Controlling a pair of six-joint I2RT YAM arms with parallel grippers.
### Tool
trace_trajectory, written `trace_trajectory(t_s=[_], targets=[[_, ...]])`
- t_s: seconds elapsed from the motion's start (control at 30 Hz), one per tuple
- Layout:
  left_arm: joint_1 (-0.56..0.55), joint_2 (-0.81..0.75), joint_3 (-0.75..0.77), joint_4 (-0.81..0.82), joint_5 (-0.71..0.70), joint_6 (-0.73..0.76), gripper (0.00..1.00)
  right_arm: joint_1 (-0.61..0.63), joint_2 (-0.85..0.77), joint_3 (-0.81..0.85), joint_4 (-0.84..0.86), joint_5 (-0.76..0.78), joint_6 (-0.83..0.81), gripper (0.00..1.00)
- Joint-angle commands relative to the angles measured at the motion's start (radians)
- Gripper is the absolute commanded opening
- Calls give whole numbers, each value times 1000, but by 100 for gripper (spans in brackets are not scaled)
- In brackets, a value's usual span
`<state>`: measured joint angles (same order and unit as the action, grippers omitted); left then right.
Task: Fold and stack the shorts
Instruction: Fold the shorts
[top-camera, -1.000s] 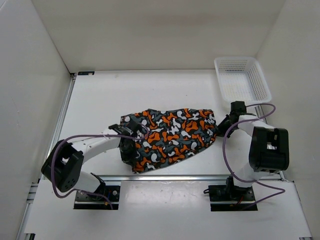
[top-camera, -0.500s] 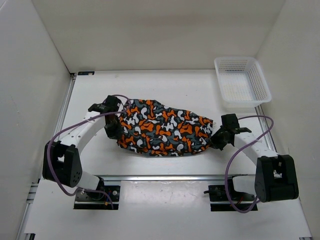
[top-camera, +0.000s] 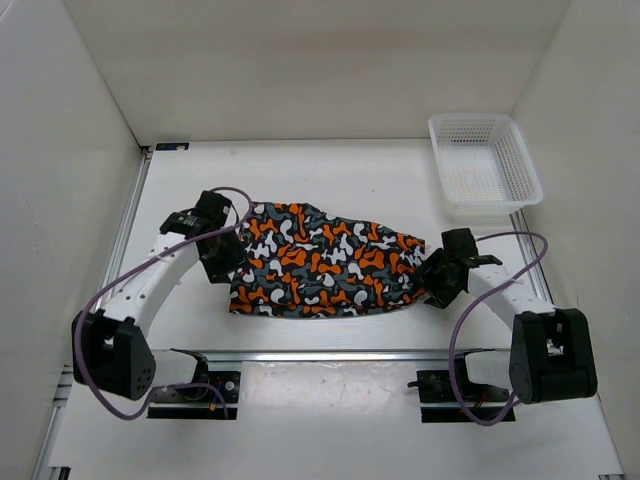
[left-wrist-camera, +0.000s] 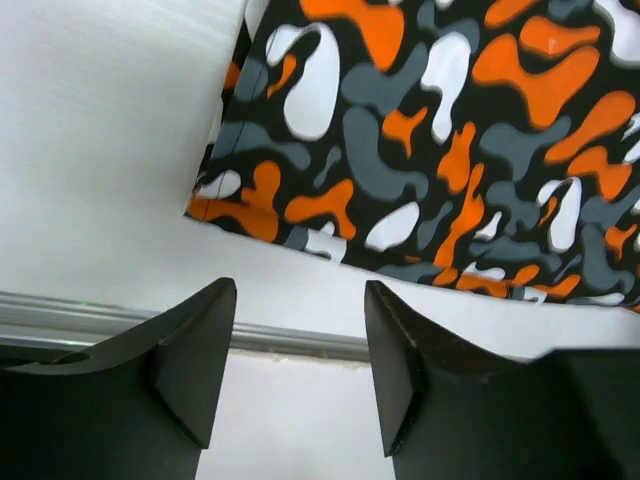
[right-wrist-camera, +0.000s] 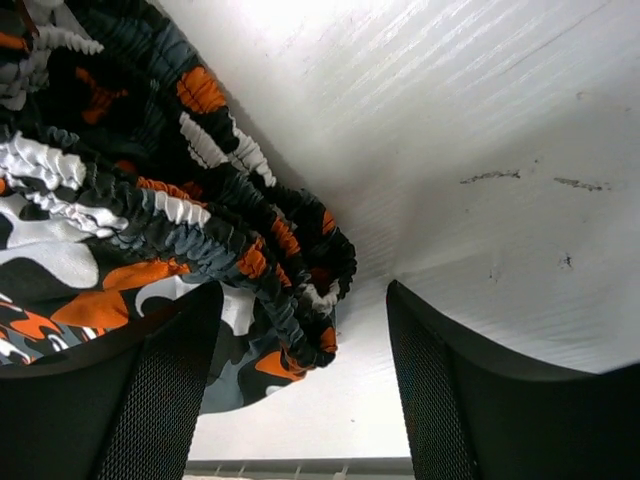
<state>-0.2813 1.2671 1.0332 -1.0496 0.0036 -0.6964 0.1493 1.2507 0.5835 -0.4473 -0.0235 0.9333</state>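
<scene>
**Overhead view.** You are seeing the shorts (top-camera: 325, 272) lying spread across the middle of the desk (top-camera: 330, 180), long axis running left to right between the two arms. The left claw (top-camera: 220, 262) is sitting at their left end and the right claw (top-camera: 438, 280) at their right end. From above you cannot tell how wide either is standing. The basket (top-camera: 530, 175) is resting at the far right corner, well apart from the shorts.

**Left wrist view.** Here you are getting what the overhead view is hiding. The left claw's fingers (left-wrist-camera: 195, 350) are standing apart with nothing between them. A hemmed corner of the shorts is lying flat on the desk just beyond the tips, not touching them. A metal rail (left-wrist-camera: 100, 312) is running along the desk's near edge.

**Right wrist view.** The right claw's fingers (right-wrist-camera: 440, 390) are likewise standing apart. The gathered waistband (right-wrist-camera: 250, 250) is lying bunched beside the finger on the picture's left and reaching partly into the gap, unclamped. Faint scuffs (right-wrist-camera: 520, 178) are marking the desk.

**Against the earlier frames.** A second ago the shorts were spread out and slanted between the arms. Half a second ago they were being drawn out between the claws. Now both claws are closing, and the cloth is lying flatter with its left end squared off.
</scene>
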Motion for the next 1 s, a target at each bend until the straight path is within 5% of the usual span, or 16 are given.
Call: trace_trajectory(t_s=[0.0,0.07,0.1,0.17,0.2,0.3,0.97], targets=[[20,81,69,81,10,-8,59,4,36,32,13,65,-14,71],[21,153,100,111,10,-8,47,4,68,41,35,82,-14,64],[31,194,141,123,10,-8,30,4,85,41,56,82,-14,60],[31,317,192,123,-14,-8,13,13,139,76,56,91,-14,48],[31,351,217,123,-14,-8,10,22,151,88,56,102,-14,28],[41,428,278,132,-53,-8,10,33,161,110,38,111,-24,0],[57,612,231,237,-40,-78,10,44,49,233,-83,283,-202,0]])
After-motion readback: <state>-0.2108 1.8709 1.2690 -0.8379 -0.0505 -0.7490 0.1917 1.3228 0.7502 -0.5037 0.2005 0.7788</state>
